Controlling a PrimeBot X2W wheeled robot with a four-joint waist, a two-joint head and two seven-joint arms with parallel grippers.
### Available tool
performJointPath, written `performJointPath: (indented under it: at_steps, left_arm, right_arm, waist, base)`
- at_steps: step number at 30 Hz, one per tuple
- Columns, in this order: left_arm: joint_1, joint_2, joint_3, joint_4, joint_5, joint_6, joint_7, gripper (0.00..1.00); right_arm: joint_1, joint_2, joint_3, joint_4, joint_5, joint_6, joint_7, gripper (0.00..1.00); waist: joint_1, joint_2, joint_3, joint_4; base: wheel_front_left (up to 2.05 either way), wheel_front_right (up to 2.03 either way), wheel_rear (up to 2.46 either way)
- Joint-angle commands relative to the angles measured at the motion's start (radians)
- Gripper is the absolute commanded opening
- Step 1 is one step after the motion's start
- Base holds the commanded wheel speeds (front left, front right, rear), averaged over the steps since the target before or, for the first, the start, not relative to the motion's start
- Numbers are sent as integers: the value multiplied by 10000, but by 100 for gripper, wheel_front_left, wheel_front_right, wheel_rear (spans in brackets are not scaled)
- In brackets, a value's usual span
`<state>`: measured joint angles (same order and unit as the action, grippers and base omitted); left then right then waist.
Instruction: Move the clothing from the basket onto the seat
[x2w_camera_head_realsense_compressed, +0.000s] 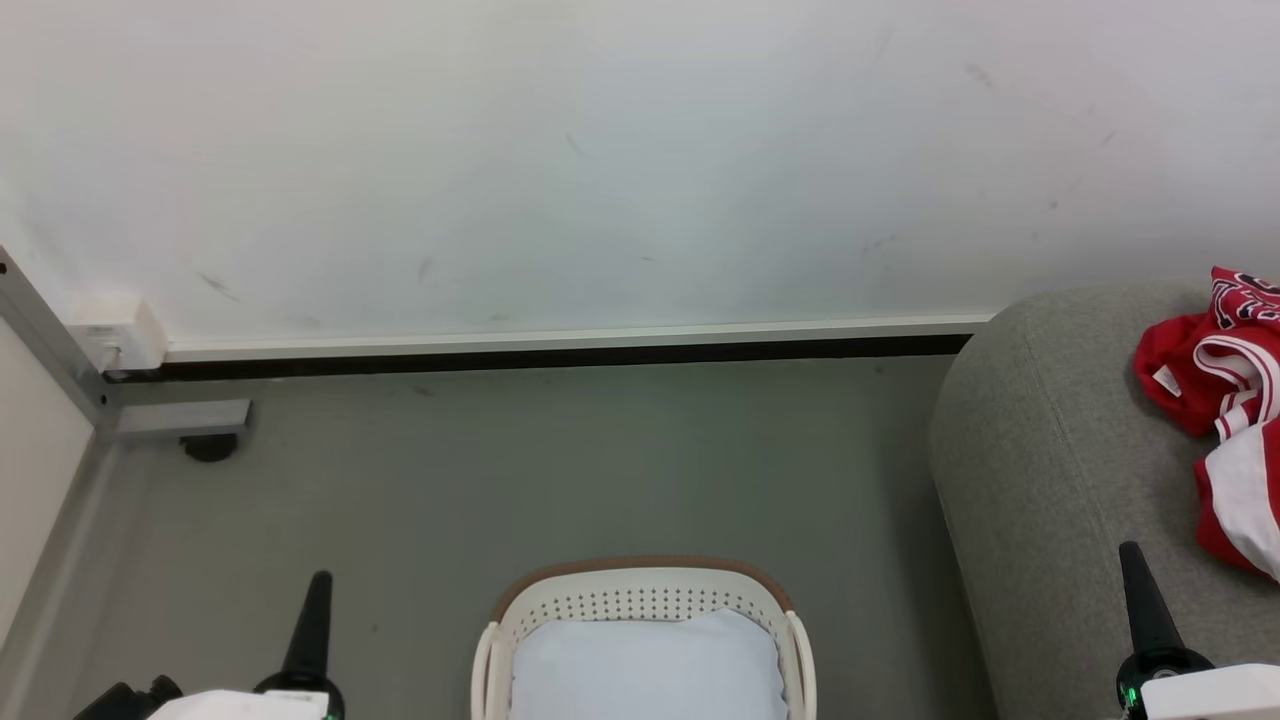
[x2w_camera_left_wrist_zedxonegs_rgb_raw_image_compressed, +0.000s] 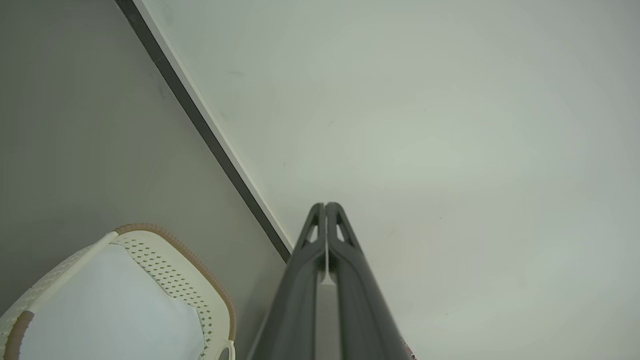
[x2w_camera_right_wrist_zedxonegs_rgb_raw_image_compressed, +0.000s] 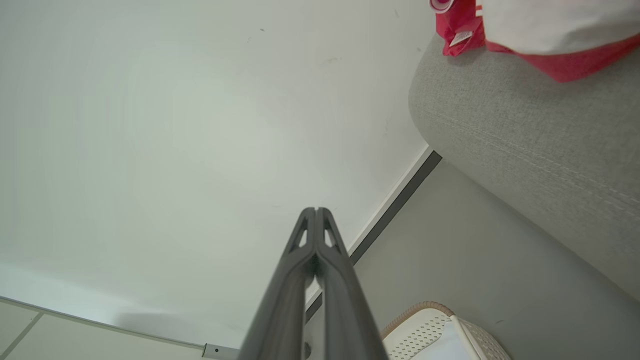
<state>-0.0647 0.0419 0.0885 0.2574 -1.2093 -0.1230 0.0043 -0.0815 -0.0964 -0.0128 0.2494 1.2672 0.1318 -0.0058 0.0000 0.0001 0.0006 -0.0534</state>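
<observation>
One red heap of the clothing (x2w_camera_head_realsense_compressed: 1235, 400) was noted on top of the seat (x2w_camera_head_realsense_compressed: 1040, 480), near its rounded end by the wall. It lay bunched, white trim and a label showing, unfolded, which was judged acceptable since only placement is asked for. The basket (x2w_camera_head_realsense_compressed: 640, 598) was recorded on the floor, beside the seat's rounded end but apart from it. Its pale bottom was bare where visible; its near part was cut off by the frame. The transfer was therefore judged complete or nearly so. The left gripper (x2w_camera_head_realsense_compressed: 312, 610) and right gripper (x2w_camera_head_realsense_compressed: 1140, 590) were seen either side of the basket. Each had its fingers pressed together on nothing and pointed toward the wall, presumably parked because no garment was left to be grasped.
</observation>
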Motion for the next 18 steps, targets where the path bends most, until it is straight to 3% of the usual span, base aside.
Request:
performJointPath:
  at_steps: [1,18]
  left_arm:
    - [-198,93,50,-93,-176,-46,67,0]
    - [-311,105,141,-113,-1677,-70,475,0]
  right_arm:
    - [-231,-20,-94,-111,218,-11,49,0]
    - [-253,138,-418,-100,1496,-14,466,0]
  waist:
    - [0,-1,1,8]
    - [0,-1,9,180]
  base:
    - [0,0,0]
    - [0,0,0]
